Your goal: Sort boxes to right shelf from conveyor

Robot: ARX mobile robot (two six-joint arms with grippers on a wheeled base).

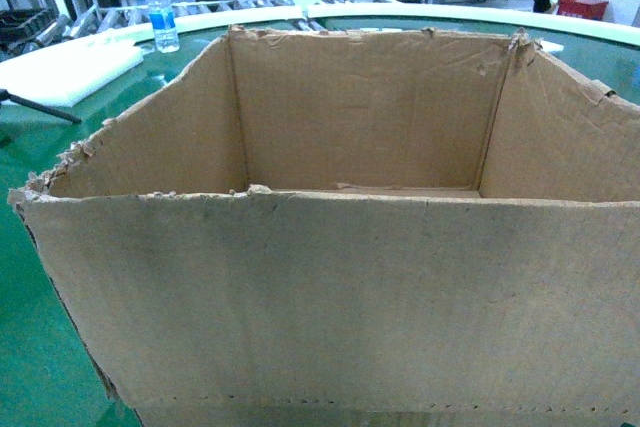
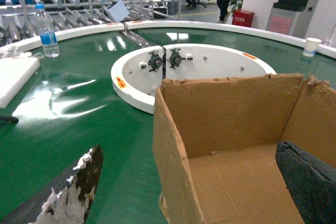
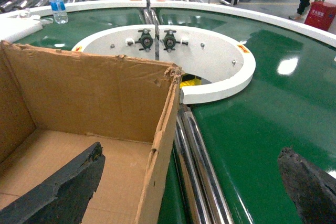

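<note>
- The cardboard box [image 1: 330, 277] sits open-topped on the green conveyor [image 2: 79, 108], filling the head view; its torn top edges are ragged.
- Left gripper [image 2: 189, 182]: both of its fingers [image 2: 71, 192] are still short of the box, lined up with the left wall ahead; the fingers are spread wide, and the pads do not touch the cardboard.
- Right gripper [image 3: 184, 182]: both dark fingers are still short of the box, lined up with the right wall ahead, also spread wide.
- A water bottle [image 2: 47, 30] and a white foam slab [image 2: 16, 77] lie well beyond the left fingers.
- A paper cup [image 2: 312, 46] stands on the rim beyond the box.
</note>
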